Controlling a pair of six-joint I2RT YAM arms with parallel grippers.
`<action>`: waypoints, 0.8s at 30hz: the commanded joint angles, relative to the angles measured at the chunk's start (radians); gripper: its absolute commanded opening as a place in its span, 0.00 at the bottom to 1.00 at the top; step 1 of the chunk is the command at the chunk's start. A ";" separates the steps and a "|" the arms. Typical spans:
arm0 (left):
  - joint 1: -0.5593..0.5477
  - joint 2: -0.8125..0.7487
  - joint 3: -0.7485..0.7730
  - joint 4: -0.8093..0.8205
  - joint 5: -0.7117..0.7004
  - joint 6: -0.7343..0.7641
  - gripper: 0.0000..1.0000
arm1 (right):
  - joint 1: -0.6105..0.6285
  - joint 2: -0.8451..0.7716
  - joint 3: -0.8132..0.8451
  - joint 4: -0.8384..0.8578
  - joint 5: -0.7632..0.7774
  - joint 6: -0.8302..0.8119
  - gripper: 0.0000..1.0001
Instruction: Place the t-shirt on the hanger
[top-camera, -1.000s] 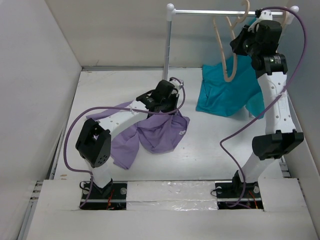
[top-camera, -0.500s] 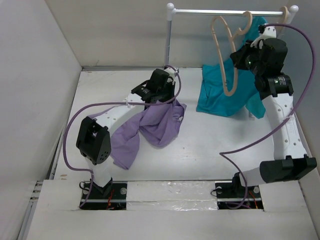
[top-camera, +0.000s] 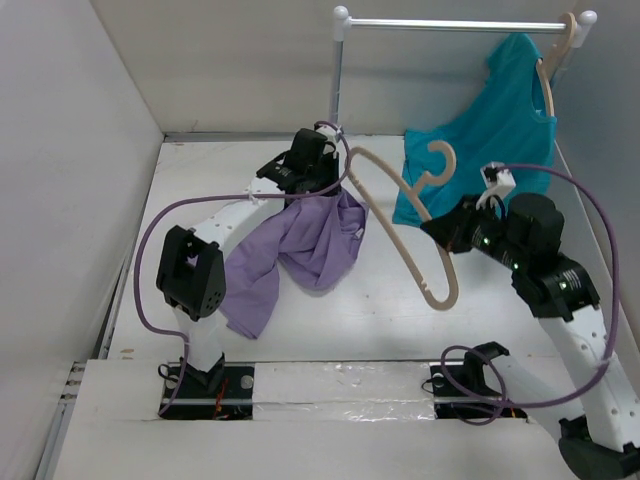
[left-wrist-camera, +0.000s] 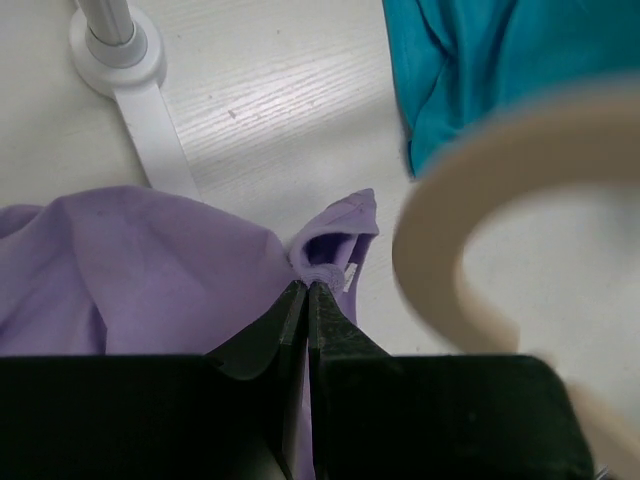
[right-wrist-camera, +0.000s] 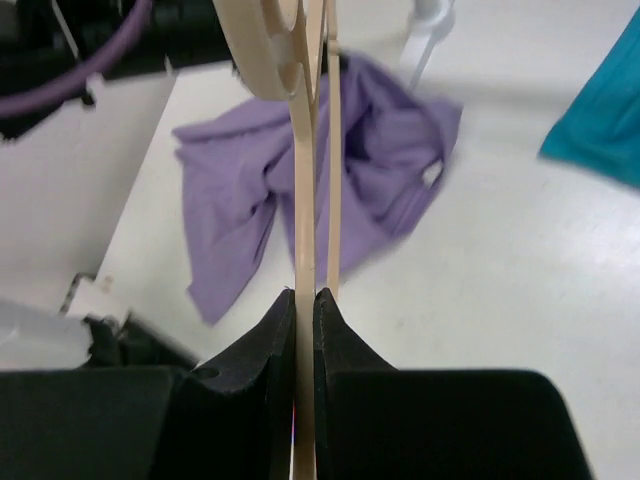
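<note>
At tabletop (top-camera: 400, 335) centre, left gripper (left-wrist-camera: 307, 291) pinches lavender fabric t-shirt (top-camera: 312, 240) edge, right gripper (right-wrist-camera: 305, 296) clamps pale wooden hanger (right-wrist-camera: 260, 45); thin pinch may slip during threading.

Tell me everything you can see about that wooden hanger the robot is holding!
The pale beige wooden hanger has a curved hook and thin, bowed arms, smooth and stiff-looking. It is off the metal rail, tilted, held in the air above the white table, between the lavender t-shirt and the teal t-shirt. Only the right gripper visibly touches it, shut on a thin part.
</note>
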 joint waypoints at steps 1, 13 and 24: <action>0.020 0.009 0.078 0.022 0.024 -0.024 0.00 | 0.050 -0.091 -0.036 -0.104 -0.069 0.115 0.00; 0.043 -0.071 0.110 -0.018 0.036 -0.052 0.00 | 0.133 -0.030 -0.108 -0.022 -0.005 0.134 0.00; 0.043 -0.162 0.038 -0.092 -0.116 0.031 0.00 | 0.153 0.054 0.073 -0.066 0.009 0.037 0.00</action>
